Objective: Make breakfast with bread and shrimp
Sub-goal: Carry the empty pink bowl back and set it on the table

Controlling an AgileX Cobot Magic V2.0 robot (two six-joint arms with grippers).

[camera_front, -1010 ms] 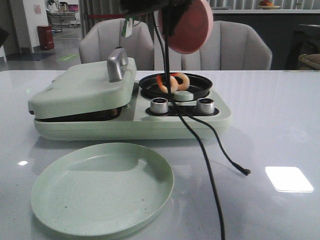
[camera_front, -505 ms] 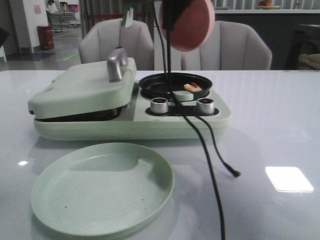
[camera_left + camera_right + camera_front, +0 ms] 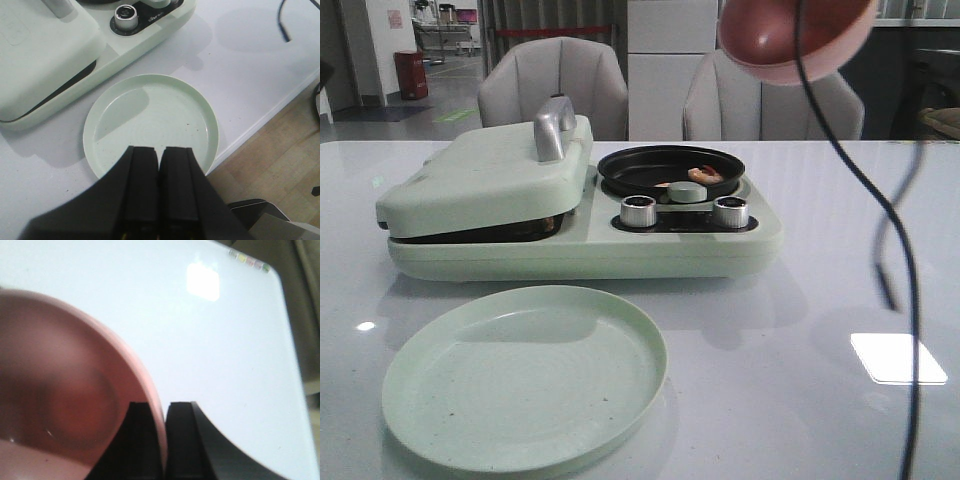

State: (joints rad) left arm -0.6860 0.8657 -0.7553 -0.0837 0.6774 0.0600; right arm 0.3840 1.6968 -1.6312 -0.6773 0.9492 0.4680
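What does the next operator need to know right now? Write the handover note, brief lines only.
Left pincer: shut, holding nothing, above the green plate.
Right pincer: shut on the rim of the pink bowl, held high over the table.
Shrimp: in the black pan of the green cooker.
Bread: not visible; the cooker lid is down.
Done: shrimp is in the pan.
Left: put the bowl down, then plate the food.
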